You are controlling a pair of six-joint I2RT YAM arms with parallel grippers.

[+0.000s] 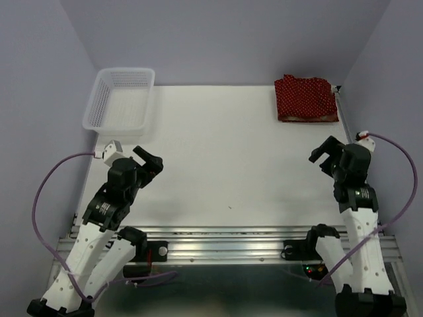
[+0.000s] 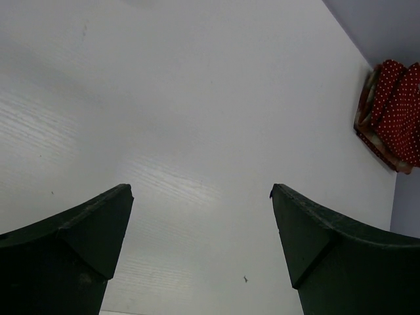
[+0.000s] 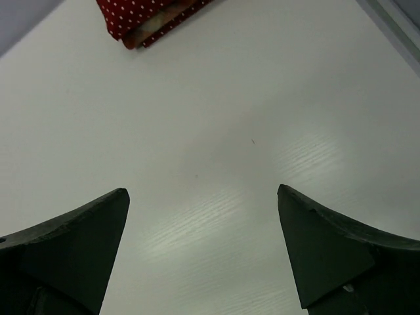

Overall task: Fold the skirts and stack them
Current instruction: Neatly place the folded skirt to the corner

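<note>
The skirts (image 1: pixel 305 99) lie folded in one pile at the far right corner of the white table, dark red cloth with white dots on top. From the left wrist the pile (image 2: pixel 394 115) shows at the right edge. From the right wrist the pile (image 3: pixel 141 20) shows a tan layer between dotted ones. My left gripper (image 1: pixel 151 162) hangs open over bare table at the near left, far from the pile. My right gripper (image 1: pixel 324 153) is open too, a short way in front of the pile. Neither gripper (image 2: pixel 200 190) (image 3: pixel 202 191) has anything between its fingers.
A white mesh basket (image 1: pixel 99 99) stands at the far left corner with nothing showing inside. Lilac walls close the table on the left, back and right. A metal rail (image 1: pixel 225 241) with the arm bases runs along the near edge.
</note>
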